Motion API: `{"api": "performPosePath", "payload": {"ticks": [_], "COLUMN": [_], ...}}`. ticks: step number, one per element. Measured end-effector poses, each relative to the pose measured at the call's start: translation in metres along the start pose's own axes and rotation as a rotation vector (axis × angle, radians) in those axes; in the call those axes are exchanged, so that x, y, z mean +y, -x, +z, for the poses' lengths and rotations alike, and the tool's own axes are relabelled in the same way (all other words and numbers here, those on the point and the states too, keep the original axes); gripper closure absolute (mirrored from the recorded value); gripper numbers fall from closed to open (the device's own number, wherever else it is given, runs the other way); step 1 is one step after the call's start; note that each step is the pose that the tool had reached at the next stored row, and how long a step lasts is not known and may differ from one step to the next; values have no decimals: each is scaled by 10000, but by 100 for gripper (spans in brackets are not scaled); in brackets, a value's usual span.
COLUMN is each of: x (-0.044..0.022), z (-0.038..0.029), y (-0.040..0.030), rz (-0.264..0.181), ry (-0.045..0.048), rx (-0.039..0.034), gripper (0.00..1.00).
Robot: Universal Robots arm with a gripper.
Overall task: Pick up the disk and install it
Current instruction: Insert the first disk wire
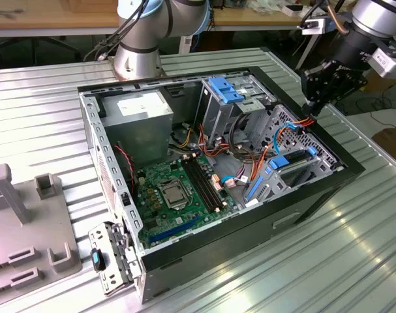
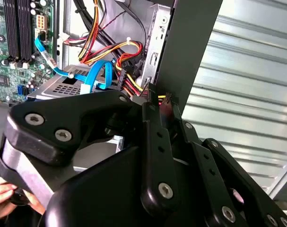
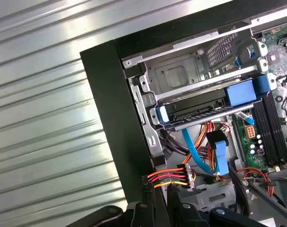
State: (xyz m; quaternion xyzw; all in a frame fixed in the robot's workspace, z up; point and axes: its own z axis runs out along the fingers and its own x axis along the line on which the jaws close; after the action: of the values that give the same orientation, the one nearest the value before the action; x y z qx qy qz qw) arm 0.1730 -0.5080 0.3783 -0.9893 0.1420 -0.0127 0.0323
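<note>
Status: the disk (image 3: 197,109) sits inside the drive cage (image 3: 181,75) at a corner of the open computer case (image 1: 315,195). Its grey body lies level in the bay, and the bright blue rail shows at the near end. By my reading the pick-up and the slide-in are done. I cannot tell whether it is pushed fully home or cabled.

A blue data cable (image 3: 195,151) and a bundle of red, orange and yellow power leads (image 3: 169,178) hang just below the bay. Their ends are not clear enough to judge.

The gripper (image 1: 314,106) is at the case wall on the exterior view's right, apart from the disk. Its fingers (image 2: 152,137) are drawn in to a narrow point beside the power leads and carry nothing of the disk.

Surface: the case lies on its side on a ribbed metal table (image 1: 354,254), with the motherboard (image 1: 178,189) facing up. The arm's base (image 1: 137,55) stands on the table just behind the case. A grey fixture block (image 1: 28,228) sits at the exterior view's left, well apart from the case.

Room: a wooden bench (image 1: 54,13) runs along the back. A person's hand (image 2: 4,196) shows at the edge of the second wrist view — what it is doing I cannot tell.
</note>
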Motion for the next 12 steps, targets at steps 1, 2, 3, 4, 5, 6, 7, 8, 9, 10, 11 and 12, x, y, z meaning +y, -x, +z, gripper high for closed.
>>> {"api": "performPosePath", "payload": {"ticks": [1,2,3,4,5,6,7,8,9,10,11,12], "x": [-3,-6,-10,-13,-16,-20,-21,-15,-1,13,20,22], "z": [3,6,9,11,16,20,31,33,35,43,61,77], "y": [-10,-21,-32,-41,-51,-62,-69,-71,-72,-37,-21,-21], "rz": [-90,-186,-289,-371,-484,-613,-952,-1052,-1125,-1140,-1137,-1133], "ry": [-2,-3,-5,-6,-9,-10,-20,-47,-99,-129,-134,-135], "rx": [-6,-13,-19,-25,-33,-42,-39,55,263,389,403,416], "gripper": [75,75,75,75,75,75,75,75,75,75,75,75]}}
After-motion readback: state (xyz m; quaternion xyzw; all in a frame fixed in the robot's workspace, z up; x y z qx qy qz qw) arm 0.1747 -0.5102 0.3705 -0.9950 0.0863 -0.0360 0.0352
